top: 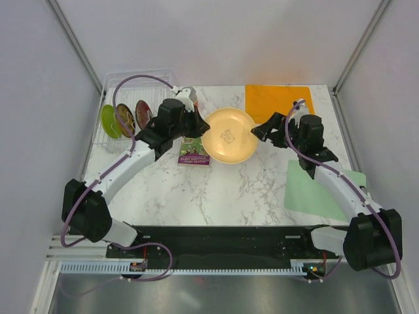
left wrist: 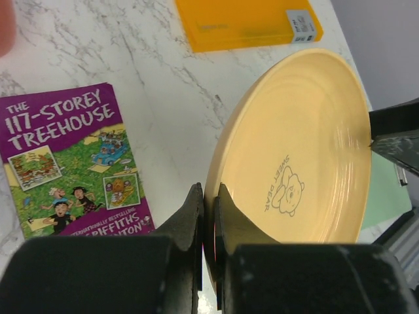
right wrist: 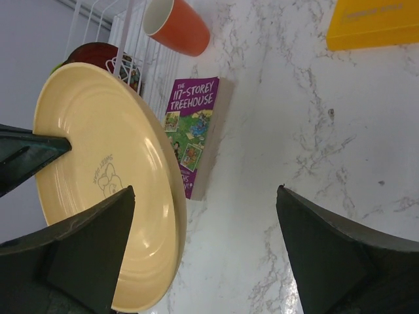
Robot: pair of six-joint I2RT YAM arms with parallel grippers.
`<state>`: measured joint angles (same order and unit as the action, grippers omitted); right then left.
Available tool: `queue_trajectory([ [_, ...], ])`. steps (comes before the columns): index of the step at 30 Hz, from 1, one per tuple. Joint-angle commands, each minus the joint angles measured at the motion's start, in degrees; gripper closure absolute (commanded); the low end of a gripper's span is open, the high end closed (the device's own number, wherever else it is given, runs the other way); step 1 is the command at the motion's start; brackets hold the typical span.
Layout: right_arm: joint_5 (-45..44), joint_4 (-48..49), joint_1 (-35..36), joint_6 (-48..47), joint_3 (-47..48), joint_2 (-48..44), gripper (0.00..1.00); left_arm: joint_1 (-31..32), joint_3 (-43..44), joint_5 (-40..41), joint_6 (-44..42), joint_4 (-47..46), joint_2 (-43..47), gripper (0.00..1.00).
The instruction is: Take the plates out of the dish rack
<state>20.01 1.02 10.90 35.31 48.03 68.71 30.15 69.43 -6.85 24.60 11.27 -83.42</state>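
A white marble-patterned worktop (top: 222,196) with grey veins carries everything. A purple paperback (top: 194,158), titled "The 117-Storey Treehouse" in white letters, lies flat and face up, left of the middle and somewhat nearer the far edge than the near one; its cover shows green cartoon panels. A flat orange mat (top: 278,99) lies in the far right corner, with a small white label (left wrist: 300,22) at one end. A pale green mat (top: 317,193) lies along the right edge, toward the near side. An orange-red mug (right wrist: 178,27) with a white inside sits by the far edge, just beyond the paperback
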Motion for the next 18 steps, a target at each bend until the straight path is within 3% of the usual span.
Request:
queue_trajectory([
  [1,7.22,8.37,0.62,4.33,-1.8,2.39,0.05,0.08,-0.96,-5.27,6.07,-8.63,1.77,0.98],
  [3,8.46,9.18,1.06,4.85,-1.98,3.27,0.12,0.08,-1.4,-5.89,6.25,-9.5,1.59,0.98],
  [6,10.74,9.09,1.41,4.77,-1.8,4.67,0.38,0.08,-2.27,-6.5,6.78,-10.91,1.24,0.98],
  [7,11.88,9.18,1.41,4.77,-1.8,5.03,0.59,0.08,-2.54,-6.59,7.04,-10.83,0.98,0.98],
  [9,11.9,8.74,1.32,4.59,-1.8,5.56,0.79,0.08,-2.81,-6.95,7.22,-10.92,0.63,0.98],
  [10,8.5,7.7,1.15,4.68,-1.71,5.39,1.0,0.08,-2.89,-6.69,7.13,-10.92,0.19,0.82],
  [12,2.52,3.06,0.88,4.59,-1.54,4.16,1.0,-0.01,-2.9,-4.94,6.08,-9.26,-0.17,0.51],
  [13,-0.03,1.2,0.19,3.55,-1.36,3.72,1.0,-0.01,-3.07,-3.01,5.81,-6.03,-0.08,0.27],
  [15,-8.82,-4.58,-0.35,2.57,-0.4,2.84,1.0,-0.01,-4.03,5.06,5.29,-2.93,0.62,0.18],
  [16,-10.94,-5.84,-0.87,1.44,-0.13,2.66,1.0,-0.09,-4.39,11.01,5.2,-0.22,1.06,0.08],
  [18,-15.61,-8.65,-1.31,0.82,0.48,3.18,1.0,-0.27,-5.09,15.36,4.15,1.47,2.64,0.03],
])
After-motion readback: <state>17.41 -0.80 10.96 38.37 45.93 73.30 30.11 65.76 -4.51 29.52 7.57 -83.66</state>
